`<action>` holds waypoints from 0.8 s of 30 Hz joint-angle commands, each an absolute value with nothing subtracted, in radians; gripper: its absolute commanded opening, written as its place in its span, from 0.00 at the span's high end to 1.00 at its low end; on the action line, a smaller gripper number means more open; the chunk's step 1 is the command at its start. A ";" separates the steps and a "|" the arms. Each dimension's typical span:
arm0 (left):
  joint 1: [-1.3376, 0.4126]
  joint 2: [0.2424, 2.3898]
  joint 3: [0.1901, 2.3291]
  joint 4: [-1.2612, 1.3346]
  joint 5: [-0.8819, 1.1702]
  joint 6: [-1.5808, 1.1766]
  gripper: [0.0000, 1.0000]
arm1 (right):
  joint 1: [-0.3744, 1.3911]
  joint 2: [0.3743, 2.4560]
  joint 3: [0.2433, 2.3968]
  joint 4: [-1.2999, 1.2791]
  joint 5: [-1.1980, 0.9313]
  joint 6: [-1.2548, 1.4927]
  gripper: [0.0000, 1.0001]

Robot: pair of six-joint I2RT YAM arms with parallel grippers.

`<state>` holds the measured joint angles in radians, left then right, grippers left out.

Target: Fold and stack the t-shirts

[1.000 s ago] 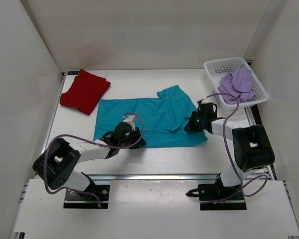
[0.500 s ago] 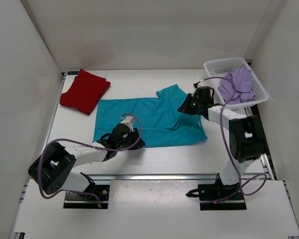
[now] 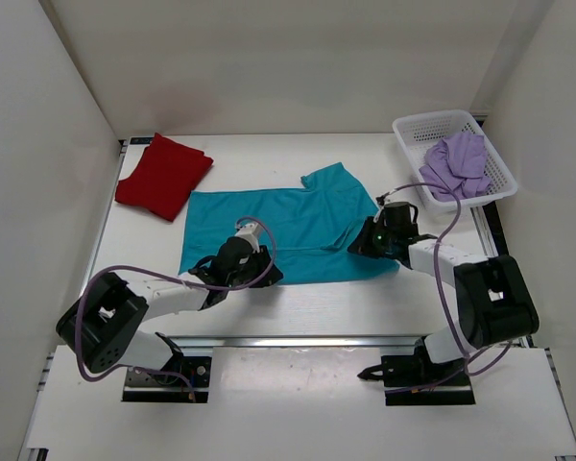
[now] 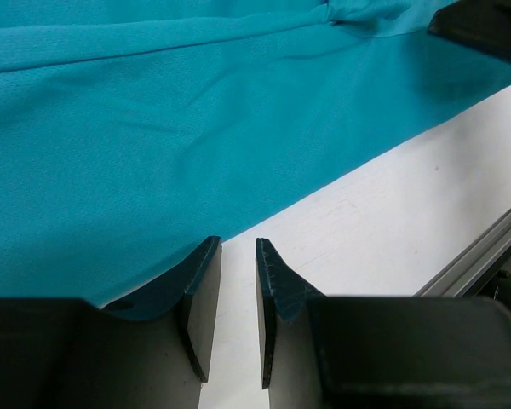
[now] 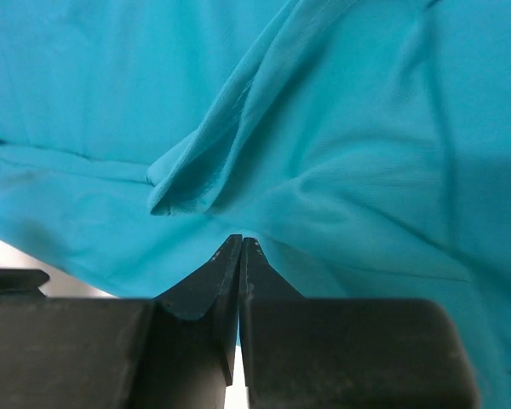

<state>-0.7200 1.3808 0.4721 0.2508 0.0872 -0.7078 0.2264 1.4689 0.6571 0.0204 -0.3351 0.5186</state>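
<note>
**Teal shirt flat on the table, a gripper at each end**

The teal shirt (image 3: 278, 216) lies spread out in the middle of the table (image 3: 269, 154), with one sleeve sticking up towards the back right. The red shirt (image 3: 163, 176) sits folded at the back left corner, well apart from it. The lavender shirt (image 3: 456, 163) is bunched up in the white basket (image 3: 408, 130) at the back right.

The left gripper (image 4: 238, 247) is low at the teal shirt's near hem. Its jaws stand a narrow way apart, and bare table shows in the gap between them. The hem curls against the outer side of one finger (image 4: 203, 290), but nothing is gripped.

The right gripper (image 5: 241, 241) is moving over the shirt's right part, just short of a raised fold. Its jaws are pressed fully together with the tips over the cloth. Whether a pinch of fabric is caught between them cannot be told.
</note>
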 commanded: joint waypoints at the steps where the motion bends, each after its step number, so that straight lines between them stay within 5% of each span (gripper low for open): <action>1: -0.701 1.361 0.480 0.281 0.098 -0.722 0.66 | 0.271 1.506 0.709 0.064 -0.336 0.505 1.00; 19: -0.690 1.358 0.443 0.290 0.110 -0.738 0.66 | 0.351 1.827 1.037 0.049 -0.339 0.503 1.00; 24: -0.680 1.345 0.454 0.272 0.103 -0.718 0.66 | 0.350 1.778 0.965 0.074 -0.357 0.512 1.00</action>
